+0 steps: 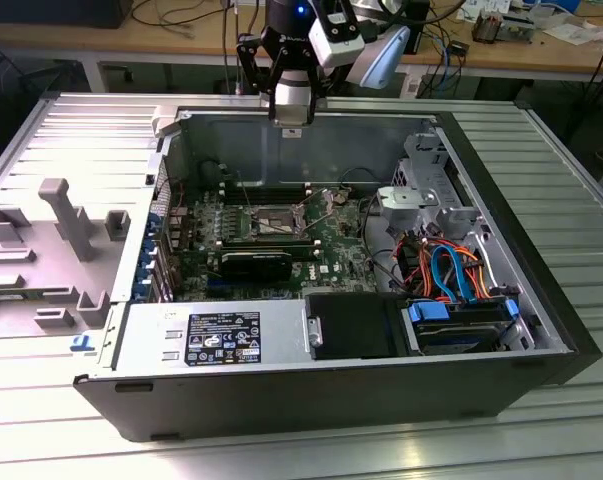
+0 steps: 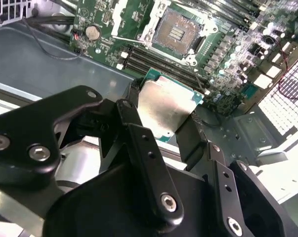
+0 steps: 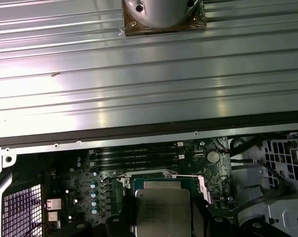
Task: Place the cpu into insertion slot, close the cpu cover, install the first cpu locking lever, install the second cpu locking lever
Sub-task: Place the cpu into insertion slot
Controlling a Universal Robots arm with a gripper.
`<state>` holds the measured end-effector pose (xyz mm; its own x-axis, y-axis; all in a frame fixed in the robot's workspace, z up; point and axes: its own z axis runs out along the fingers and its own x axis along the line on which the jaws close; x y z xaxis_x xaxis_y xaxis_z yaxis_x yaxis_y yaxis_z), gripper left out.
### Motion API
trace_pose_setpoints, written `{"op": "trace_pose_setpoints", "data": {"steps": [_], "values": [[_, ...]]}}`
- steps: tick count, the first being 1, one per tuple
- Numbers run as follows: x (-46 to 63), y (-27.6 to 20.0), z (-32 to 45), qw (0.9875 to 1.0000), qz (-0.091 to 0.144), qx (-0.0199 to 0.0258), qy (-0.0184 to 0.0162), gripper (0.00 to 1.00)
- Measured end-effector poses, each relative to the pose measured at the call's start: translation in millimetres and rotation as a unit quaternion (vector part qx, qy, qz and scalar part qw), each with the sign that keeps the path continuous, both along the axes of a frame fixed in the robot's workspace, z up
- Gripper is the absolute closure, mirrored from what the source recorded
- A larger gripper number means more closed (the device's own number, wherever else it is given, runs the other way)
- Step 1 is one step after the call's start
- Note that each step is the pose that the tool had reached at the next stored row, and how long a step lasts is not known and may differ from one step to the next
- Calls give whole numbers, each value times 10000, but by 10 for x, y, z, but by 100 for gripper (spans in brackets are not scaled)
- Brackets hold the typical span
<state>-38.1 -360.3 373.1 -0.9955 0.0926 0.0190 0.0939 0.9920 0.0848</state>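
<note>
My gripper (image 2: 164, 112) is shut on the cpu (image 2: 163, 96), a flat square chip with a silvery top and a green edge, pinched between two black fingers (image 2: 135, 116). The first wrist view has the cpu (image 3: 161, 212) in front of the motherboard. In the exterior view the gripper (image 1: 291, 112) hangs over the back wall of the open computer case, well above the board. The insertion slot (image 2: 176, 32) lies uncovered with its contact field showing, also seen as the insertion slot (image 1: 273, 222) mid-board. I cannot tell the cpu cover apart from the socket's metal frame.
The case (image 1: 311, 395) lies on its side on a ribbed aluminium table (image 1: 541, 160). A power supply (image 1: 231, 340) and a drive bay with coloured cables (image 1: 459, 285) fill its near side. Memory slots (image 2: 153, 61) run beside the socket. A grey plastic fixture (image 1: 61, 230) sits at the exterior view's left.
</note>
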Motion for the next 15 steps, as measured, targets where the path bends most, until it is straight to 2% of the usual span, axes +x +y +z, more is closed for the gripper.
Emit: {"op": "trace_pose_setpoints", "data": {"steps": [8,15], "values": [[-3,-1,-3,9998,-176,-1,1,45],[-5,-1,-3,9998,-202,-1,1,45]]}}
